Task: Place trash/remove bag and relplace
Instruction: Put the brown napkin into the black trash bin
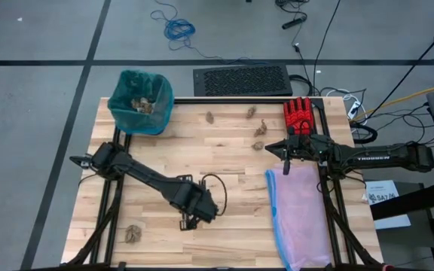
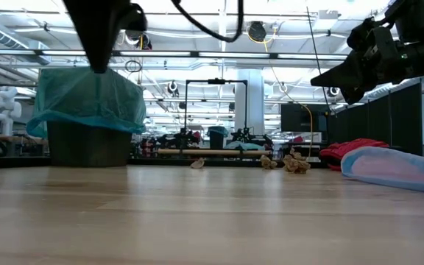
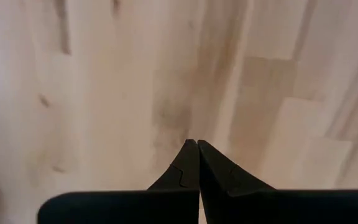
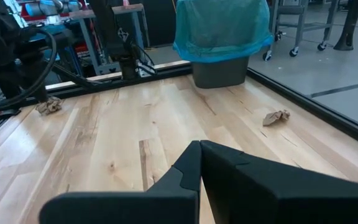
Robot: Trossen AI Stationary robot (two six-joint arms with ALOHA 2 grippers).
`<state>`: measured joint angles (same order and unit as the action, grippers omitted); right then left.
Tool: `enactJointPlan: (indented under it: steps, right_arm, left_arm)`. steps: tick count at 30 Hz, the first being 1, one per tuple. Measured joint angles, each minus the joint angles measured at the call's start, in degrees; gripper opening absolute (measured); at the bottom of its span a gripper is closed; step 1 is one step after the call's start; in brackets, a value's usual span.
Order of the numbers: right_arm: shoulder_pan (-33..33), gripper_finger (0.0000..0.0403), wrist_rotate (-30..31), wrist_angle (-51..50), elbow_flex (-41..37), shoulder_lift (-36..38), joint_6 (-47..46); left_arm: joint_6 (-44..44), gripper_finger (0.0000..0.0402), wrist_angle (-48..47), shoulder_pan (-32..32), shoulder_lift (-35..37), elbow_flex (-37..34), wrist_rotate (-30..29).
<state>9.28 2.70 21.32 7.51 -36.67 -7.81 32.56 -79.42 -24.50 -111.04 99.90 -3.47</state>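
We see the left gripper clenched and empty over bare wooden table; the right gripper, also clenched, hovers beside the pale pink translucent bag. The thin teal-green plastic bin bag lines the bin at the far left corner, holding what look like brown paper wads, with others scattered nearby.

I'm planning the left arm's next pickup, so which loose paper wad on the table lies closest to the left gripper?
The brown paper wad near the table's front-left corner. It lies alone, nearest the shut left gripper; the other wads cluster along the far edge.

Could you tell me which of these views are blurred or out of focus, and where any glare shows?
Left wrist view: the table planks are smeared, the left gripper sharp. Low view: near tabletop soft, ceiling lights glare brightly. High and right wrist views: crisp, evenly lit, with the teal bag and paper wads clear.
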Motion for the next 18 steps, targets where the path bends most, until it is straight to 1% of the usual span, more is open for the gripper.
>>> enactJointPlan:
  steps: [5, 9, 13, 16, 18]
  right_arm:
    - [0.00, 0.0000, 0.02, 0.10, 0.00, 0.00, 0.40]
    - [0.00, 0.0000, 0.02, 0.09, 0.00, 0.00, 0.46]
    - [0.00, 0.0000, 0.02, 0.04, 0.00, 0.00, 0.50]
    - [-0.02, 0.0000, 0.02, 0.07, 0.00, -0.01, 0.52]
    - [0.00, 0.0000, 0.00, 0.17, 0.00, -0.02, 0.52]
  left_arm:
    - [12.15, 0.0000, -4.22, -1.70, 0.01, 0.00, 0.37]
    - [18.86, 0.0000, -6.67, -3.92, 0.02, 0.00, 3.81]
    - [22.50, 0.0004, -7.21, -7.49, 0.02, 0.00, 5.01]
    - [24.17, 0.0022, -7.32, -9.98, -0.31, -0.13, 5.21]
    - [25.82, 0.0039, -7.54, -11.45, -0.56, -1.74, 7.09]
